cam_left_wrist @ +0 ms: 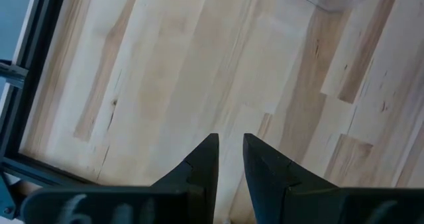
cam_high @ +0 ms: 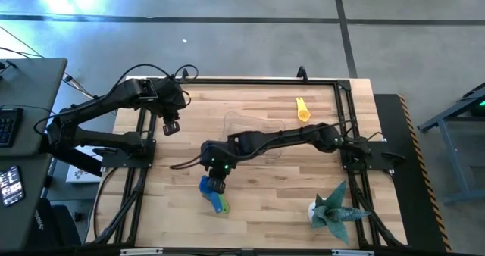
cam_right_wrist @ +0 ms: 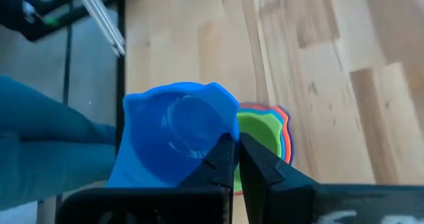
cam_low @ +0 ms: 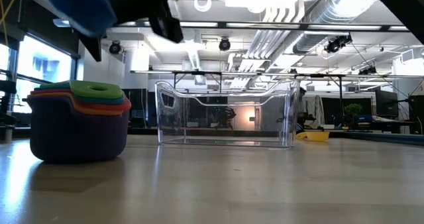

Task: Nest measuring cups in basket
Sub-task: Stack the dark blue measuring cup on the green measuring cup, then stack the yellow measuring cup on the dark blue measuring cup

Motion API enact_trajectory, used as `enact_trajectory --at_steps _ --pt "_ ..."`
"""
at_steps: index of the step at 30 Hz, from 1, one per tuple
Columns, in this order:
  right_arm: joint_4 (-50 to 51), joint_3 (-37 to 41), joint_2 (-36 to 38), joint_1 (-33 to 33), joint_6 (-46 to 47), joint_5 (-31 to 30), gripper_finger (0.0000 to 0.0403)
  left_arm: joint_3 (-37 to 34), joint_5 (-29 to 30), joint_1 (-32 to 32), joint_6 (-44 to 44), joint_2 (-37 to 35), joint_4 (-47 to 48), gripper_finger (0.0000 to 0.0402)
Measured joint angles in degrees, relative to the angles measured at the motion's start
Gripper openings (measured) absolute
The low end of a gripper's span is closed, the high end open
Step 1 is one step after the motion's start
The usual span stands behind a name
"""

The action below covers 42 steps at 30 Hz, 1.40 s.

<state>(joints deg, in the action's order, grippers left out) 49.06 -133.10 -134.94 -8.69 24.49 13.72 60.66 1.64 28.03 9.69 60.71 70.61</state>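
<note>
Holding the blue cup [cam_right_wrist: 173,136] by its rim, the right gripper [cam_high: 218,185] hangs above the table at roughly 7 o'clock from the basket [cam_high: 254,132]. Fingers are pinched on the cup wall; in the low view the cup [cam_low: 83,8] is clearly off the wood.

Key relation: the nested stack [cam_low: 78,120] sits on the table right under and just past the held cup. Right wrist view shows the stack's green top cup [cam_right_wrist: 260,136] peeking out beside the blue one, orange and red rims around it. So the blue cup is offset from the stack's centre, not yet lined up, as far as I can judge.

Stack is near the front edge, left of centre, well apart from the basket. High view: only a green bit [cam_high: 220,205] shows under the gripper.

Right arm is stretched long from its base at 3 o'clock, across the table past the basket's front edge, wrist pointing down.

Basket stands at table centre, looks empty. One yellow cup [cam_high: 302,109] lies beyond it at about 1 o'clock, handle pointing away.

Left gripper [cam_high: 171,125] waits at 9 o'clock from the basket, fingers [cam_left_wrist: 202,166] slightly parted, holding nothing, over bare wood.

Right arm is far nearer to stack.
</note>
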Motion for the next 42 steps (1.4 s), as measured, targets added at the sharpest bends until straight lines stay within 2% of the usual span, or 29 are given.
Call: enact_trajectory --at_steps 32,42 --pt "3.2 0.0 -5.18 -0.37 -0.12 -0.27 0.0001 0.02 0.05 0.0 0.63 0.0 -0.13 0.006" --pt "3.34 0.0 -5.16 -0.52 -2.46 -1.58 0.0044 0.02 0.05 0.0 0.98 0.0 -0.13 0.006"
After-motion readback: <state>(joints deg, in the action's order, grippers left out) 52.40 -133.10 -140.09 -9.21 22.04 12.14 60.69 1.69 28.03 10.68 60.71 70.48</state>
